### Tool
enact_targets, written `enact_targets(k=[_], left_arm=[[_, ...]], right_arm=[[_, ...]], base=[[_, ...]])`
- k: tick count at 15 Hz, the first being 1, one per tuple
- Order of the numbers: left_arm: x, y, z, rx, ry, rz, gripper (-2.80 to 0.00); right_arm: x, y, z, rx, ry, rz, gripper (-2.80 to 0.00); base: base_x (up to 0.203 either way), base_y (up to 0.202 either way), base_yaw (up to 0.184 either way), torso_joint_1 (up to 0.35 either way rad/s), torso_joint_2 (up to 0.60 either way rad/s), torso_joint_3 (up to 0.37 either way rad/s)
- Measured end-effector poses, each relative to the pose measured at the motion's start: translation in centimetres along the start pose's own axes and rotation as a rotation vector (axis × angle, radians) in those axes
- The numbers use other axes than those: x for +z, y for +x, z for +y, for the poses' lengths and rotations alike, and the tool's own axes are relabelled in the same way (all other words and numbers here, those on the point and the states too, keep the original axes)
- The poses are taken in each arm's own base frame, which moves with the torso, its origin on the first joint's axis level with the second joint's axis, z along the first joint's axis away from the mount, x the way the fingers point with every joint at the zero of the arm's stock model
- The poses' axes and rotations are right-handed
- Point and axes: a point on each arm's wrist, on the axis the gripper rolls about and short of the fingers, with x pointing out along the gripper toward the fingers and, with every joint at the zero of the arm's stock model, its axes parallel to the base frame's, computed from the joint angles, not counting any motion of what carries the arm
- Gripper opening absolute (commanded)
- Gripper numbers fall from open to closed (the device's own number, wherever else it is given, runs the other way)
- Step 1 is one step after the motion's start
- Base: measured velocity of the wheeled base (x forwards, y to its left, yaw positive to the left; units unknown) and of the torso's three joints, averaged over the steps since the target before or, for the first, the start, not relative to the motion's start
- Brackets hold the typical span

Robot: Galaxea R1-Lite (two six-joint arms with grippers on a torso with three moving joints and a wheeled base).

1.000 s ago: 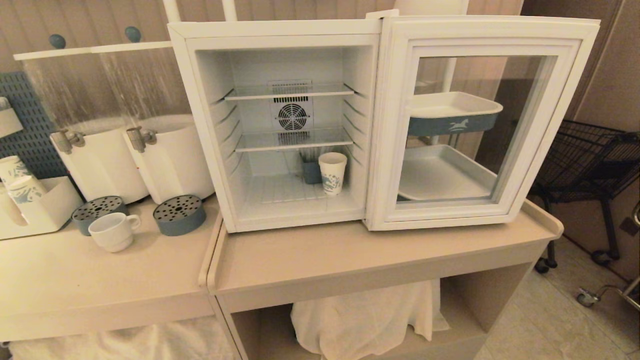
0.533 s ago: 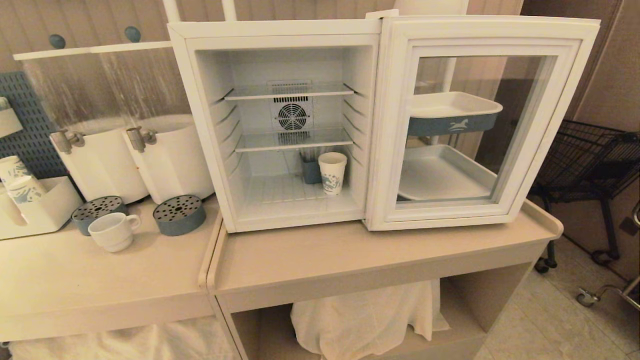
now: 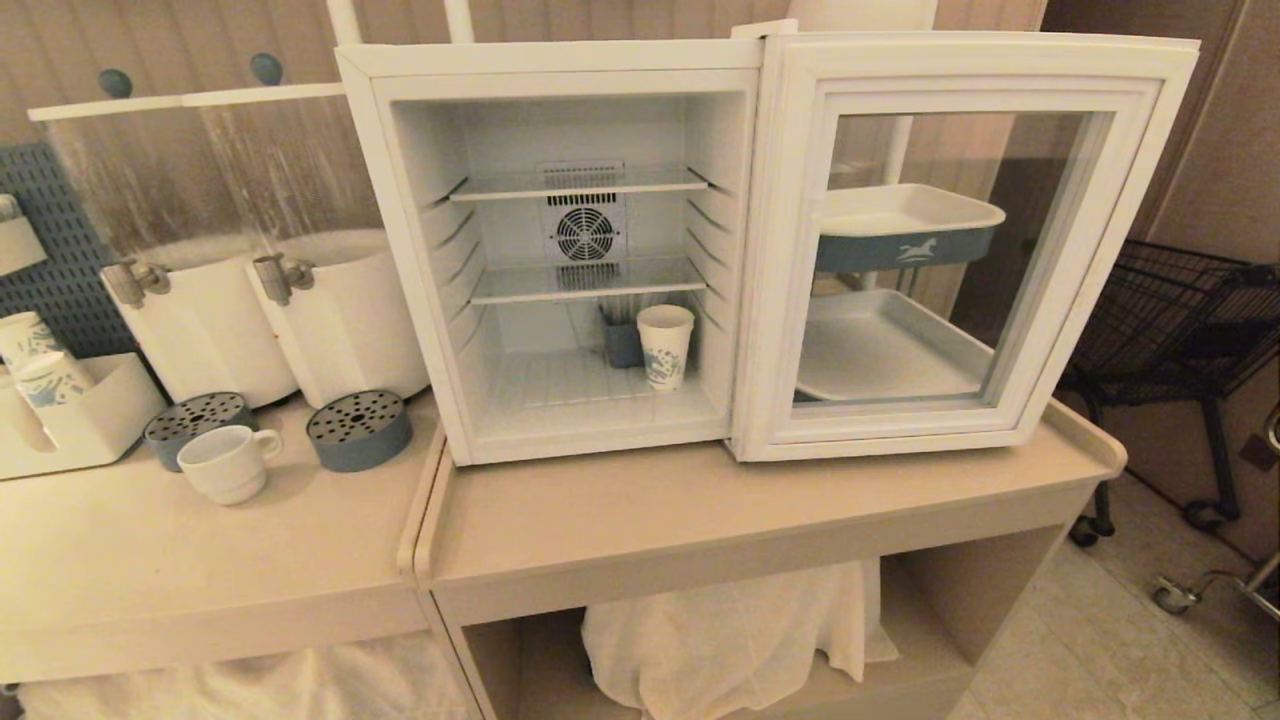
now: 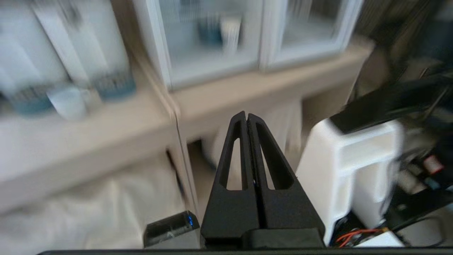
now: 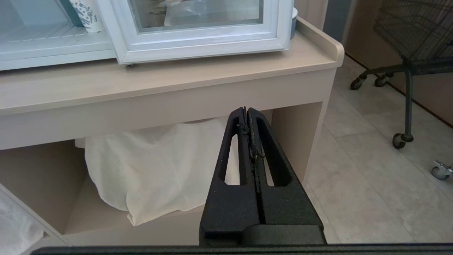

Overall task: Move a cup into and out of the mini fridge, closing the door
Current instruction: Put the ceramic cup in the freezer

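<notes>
The cup point(image 3: 228, 462), small, white and squat with a little handle showing, stands on the left counter in front of a drip tray; the left wrist view shows it blurred point(image 4: 67, 102). The mini fridge point(image 3: 400, 200) is open, its glass door point(image 3: 790, 250) swung out to the right. A blue-printed paper cup point(image 3: 665, 345) stands on the fridge floor. Neither arm shows in the head view. My left gripper point(image 4: 246, 115) is shut and empty, low in front of the counter edge. Also shut and empty, my right gripper point(image 5: 246, 109) hangs before the counter's lower shelf.
Two white drink dispensers point(image 3: 215, 330) with round drip trays point(image 3: 358, 430) stand left of the fridge. Paper cups sit in a holder point(image 3: 40, 370) at far left. A white cloth point(image 3: 730, 630) fills the shelf below. A black wire cart point(image 3: 1180, 320) stands at the right.
</notes>
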Motion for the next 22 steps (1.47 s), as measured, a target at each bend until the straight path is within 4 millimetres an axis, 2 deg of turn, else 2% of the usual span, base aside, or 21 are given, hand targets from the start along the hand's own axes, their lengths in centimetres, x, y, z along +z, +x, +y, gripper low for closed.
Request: enact_targets(k=[3,4,5,7,9,11,14,17,20,22], left_arm=[[-1.3,-4.5,1.3,-0.008,-0.116,-0.050,-2.80],[-1.6,-5.3,0.9,0.002,-0.166,-0.078,-2.80],[-1.9,-5.5,-0.3,0.035,-0.202,-0.102,-2.80],[-3.3,-5.9,-2.1,0.052,-0.151,-0.134,-2.80],[-5.8,-6.4,-2.3,0.039,-0.097,-0.129,-2.80],[-8.2,-6.1,-2.2,0.041,-0.115,-0.095,-2.80],[-9.7,-2.7,-0.5,0.121,-0.259,0.017,-2.80],[-10.4,4.4,2.5,0.262,-0.253,0.067,-2.80],[-14.1,12.0,5.7,0.360,-0.164,0.097,-2.80],[-17.9,15.6,7.1,0.378,-0.100,0.112,-2.80]], right_arm=[[0.0,0.0,0.0,0.000,0.000,0.000,-2.80],[0.0,0.0,0.0,0.000,0.000,0.000,-2.80],[0.0,0.0,0.0,0.000,0.000,0.000,-2.80],[0.0,0.0,0.0,0.001,0.000,0.000,-2.80],[0.0,0.0,0.0,0.000,0.000,0.000,-2.80],[0.0,0.0,0.0,0.000,0.000,0.000,-2.80],[0.0,0.0,0.0,0.001,0.000,0.000,-2.80],[0.0,0.0,0.0,0.000,0.000,0.000,-2.80],[0.0,0.0,0.0,0.000,0.000,0.000,-2.80],[0.0,0.0,0.0,0.000,0.000,-0.001,-2.80]], base=[[0.000,0.000,0.000,0.000,0.00,0.000],[0.000,0.000,0.000,0.000,0.00,0.000],[0.000,0.000,0.000,0.000,0.00,0.000],[0.000,0.000,0.000,0.000,0.00,0.000],[0.000,0.000,0.000,0.000,0.00,0.000],[0.000,0.000,0.000,0.000,0.00,0.000],[0.000,0.000,0.000,0.000,0.00,0.000],[0.000,0.000,0.000,0.000,0.00,0.000],[0.000,0.000,0.000,0.000,0.00,0.000],[0.000,0.000,0.000,0.000,0.00,0.000]])
